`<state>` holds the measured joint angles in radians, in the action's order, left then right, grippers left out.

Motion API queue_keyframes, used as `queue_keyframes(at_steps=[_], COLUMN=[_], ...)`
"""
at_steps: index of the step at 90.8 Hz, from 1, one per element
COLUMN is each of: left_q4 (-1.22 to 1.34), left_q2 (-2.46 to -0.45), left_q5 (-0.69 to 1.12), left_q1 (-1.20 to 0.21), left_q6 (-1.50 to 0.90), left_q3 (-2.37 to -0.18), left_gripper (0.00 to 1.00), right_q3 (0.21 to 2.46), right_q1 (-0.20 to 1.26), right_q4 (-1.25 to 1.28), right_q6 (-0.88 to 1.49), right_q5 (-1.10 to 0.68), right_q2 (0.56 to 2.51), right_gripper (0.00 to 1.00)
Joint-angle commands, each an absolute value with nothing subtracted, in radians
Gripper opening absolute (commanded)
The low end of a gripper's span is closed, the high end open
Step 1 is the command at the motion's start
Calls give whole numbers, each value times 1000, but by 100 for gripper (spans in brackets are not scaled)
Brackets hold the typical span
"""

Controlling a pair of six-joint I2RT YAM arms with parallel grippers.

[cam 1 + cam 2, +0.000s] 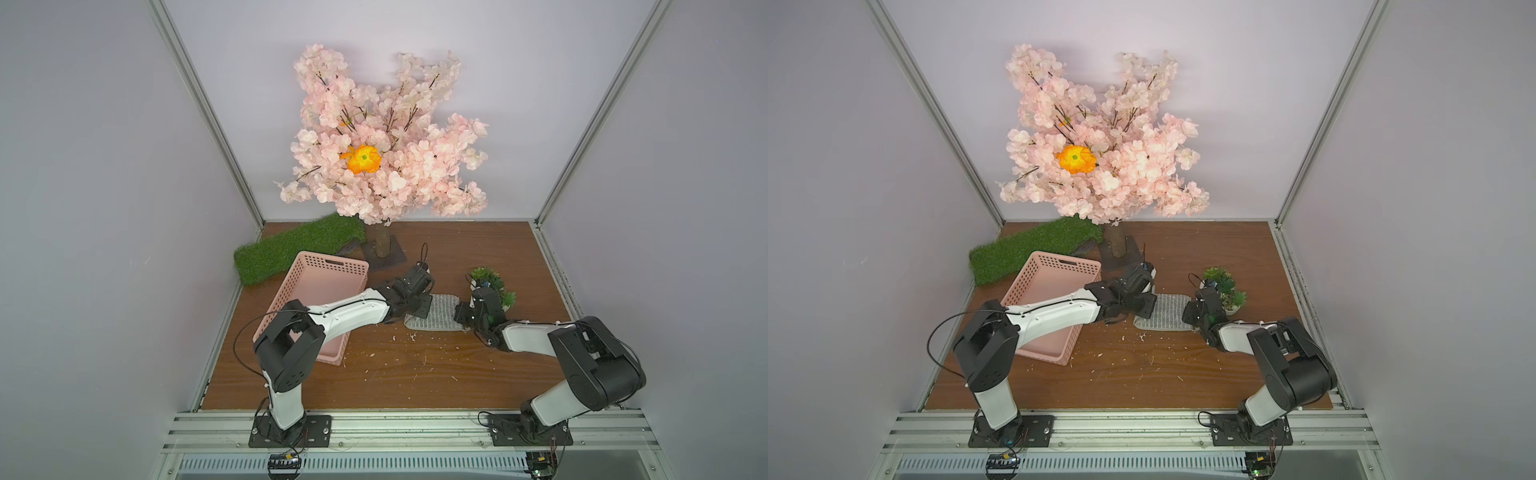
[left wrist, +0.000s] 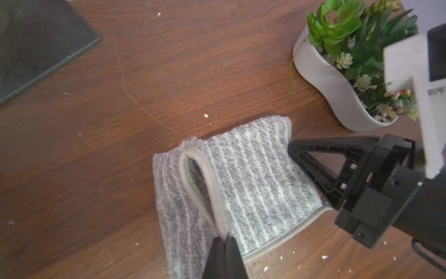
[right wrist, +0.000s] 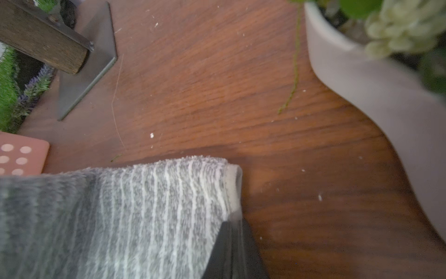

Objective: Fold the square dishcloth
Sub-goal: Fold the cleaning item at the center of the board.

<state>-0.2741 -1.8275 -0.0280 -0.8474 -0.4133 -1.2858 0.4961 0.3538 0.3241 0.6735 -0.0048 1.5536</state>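
At the far left a green artificial grass mat (image 1: pixel 291 249) lies against the wall, with an empty pink basket (image 1: pixel 328 262) set just in front of it, clear of the work. The left fingers (image 2: pixel 216 261) are pressed together on the grey hem of the square dishcloth (image 1: pixel 436 316), raising that edge into a small loop. The cloth lies on the bench (image 1: pixel 415 382) between the basket and a potted succulent (image 2: pixel 318 77). The right fingers (image 3: pixel 220 256) pinch the hem at the cloth's opposite side. The right grip probably steadies its side low on the bench while the left carries its edge over. The bench is brown wood grain, littered with whitish scraps. A pink blossom tree (image 1: pixel 374 145) stands at the back, and pale grey walls with aluminium posts close the space in.
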Motion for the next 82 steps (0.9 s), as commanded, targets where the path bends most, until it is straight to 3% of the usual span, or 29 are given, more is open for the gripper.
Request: queue_keyframes(at_steps=[1,50,82], left_q4=[-246,-125,-82], left_q2=[-1865,-2004,-2030], left_q5=[36,123,156], left_q1=[-858,-858,-858], left_q6=[-414,-530,-559], left_q3=[-1323,-1411,-1424], left_gripper=[0,0,0], right_q3=[497,480,499], right_q1=[353,354,354], right_q4=[342,448,359], right_q6=[688,733,709], right_q5=[-27,-121,-50], right_q2=[1584,1625,1563], right_gripper=[9,9,12])
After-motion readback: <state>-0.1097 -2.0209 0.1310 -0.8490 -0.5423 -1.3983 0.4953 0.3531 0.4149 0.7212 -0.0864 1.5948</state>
